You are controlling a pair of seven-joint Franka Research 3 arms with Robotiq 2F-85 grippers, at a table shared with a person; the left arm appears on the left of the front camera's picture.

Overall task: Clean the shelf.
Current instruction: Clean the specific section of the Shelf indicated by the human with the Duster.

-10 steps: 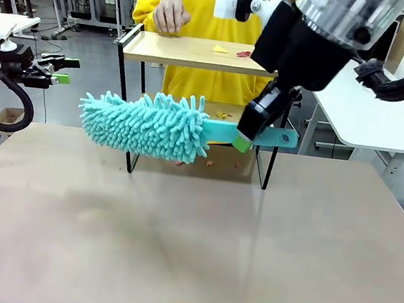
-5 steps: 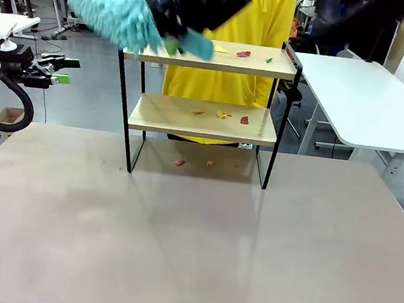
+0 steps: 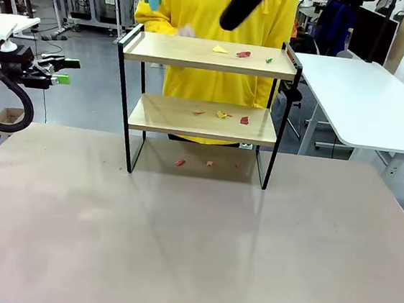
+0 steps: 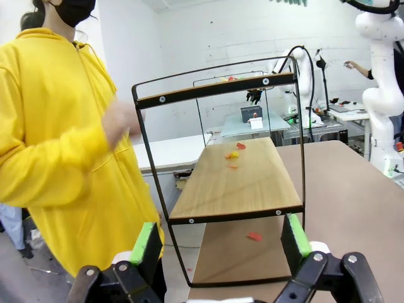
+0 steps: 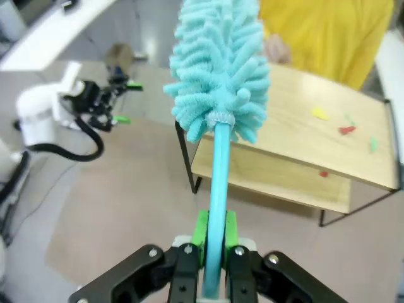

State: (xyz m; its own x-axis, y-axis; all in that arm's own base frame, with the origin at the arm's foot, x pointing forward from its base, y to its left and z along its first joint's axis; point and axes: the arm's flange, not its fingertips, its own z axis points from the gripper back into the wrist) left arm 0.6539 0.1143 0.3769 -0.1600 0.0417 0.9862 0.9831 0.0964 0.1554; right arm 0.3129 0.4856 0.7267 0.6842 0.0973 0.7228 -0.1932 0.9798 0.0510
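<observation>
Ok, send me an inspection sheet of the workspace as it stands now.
Surface: beige table, a few scraps on it under the shelf.
Job's things: shelf upright, more scraps on both boards; teal duster held up over it.
Clutter: nothing seen.
Grippers: right gripper shut on the duster's handle; left gripper open, empty, facing the shelf's end.
Cables: black hose looping by the left arm.
Surroundings: person in yellow behind the shelf; white table on the right.

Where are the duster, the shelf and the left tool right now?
duster [image 5: 218,69], right wrist view, on its fluffy teal head.
shelf [image 3: 176,50], front view, on a bare stretch of the top board.
left tool [image 4: 221,238], left wrist view, midway between its open green-padded fingers.
</observation>
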